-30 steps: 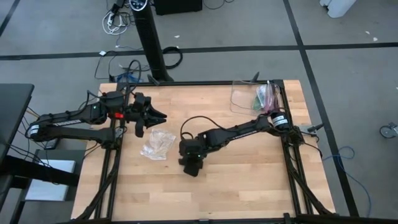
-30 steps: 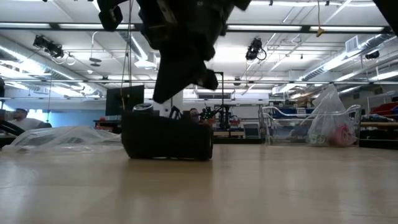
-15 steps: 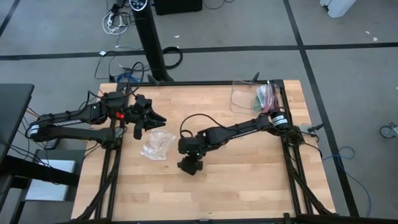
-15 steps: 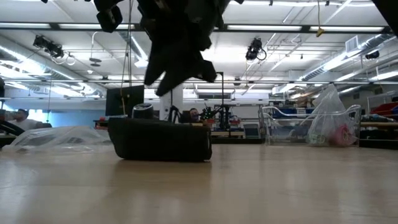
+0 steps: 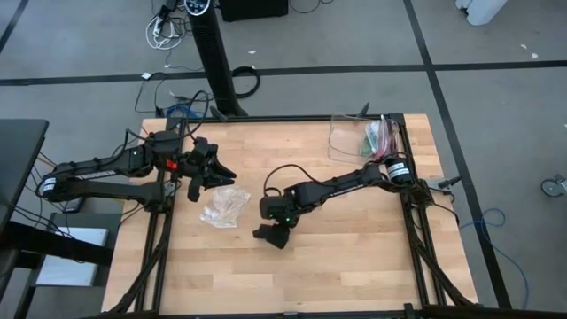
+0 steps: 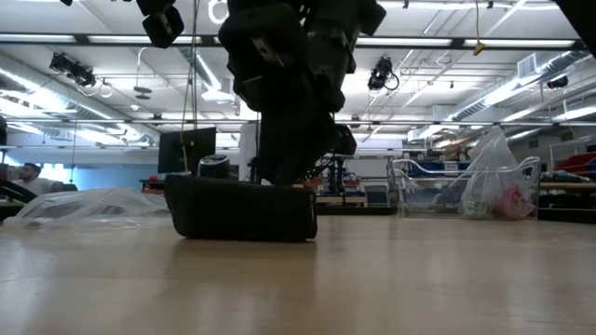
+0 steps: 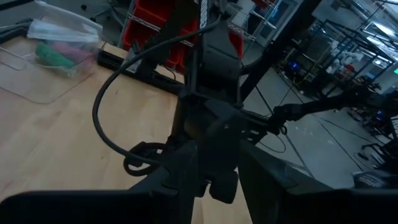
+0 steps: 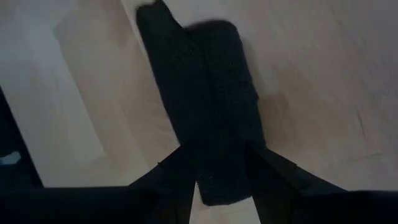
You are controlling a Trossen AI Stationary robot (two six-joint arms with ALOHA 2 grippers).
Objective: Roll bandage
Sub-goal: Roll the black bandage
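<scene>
Wooden table (image 5: 354,257), no readable writing anywhere, carries the rolled bandage (image 5: 271,236) near its middle beneath the right gripper (image 5: 277,221), fingers parted astride it, while the left gripper (image 5: 217,168) waits open beside a clear plastic bag (image 5: 223,206).

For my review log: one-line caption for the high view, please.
Right gripper poised over the rolled dark bandage mid-table; left gripper waits beside a clear plastic bag.

A robotics lab or workshop, probably: bare ceiling strip lights (image 6: 112,39), wire shelving (image 6: 428,186), grey floor with trailing cables (image 5: 164,31), a monitor (image 6: 186,149).
</scene>
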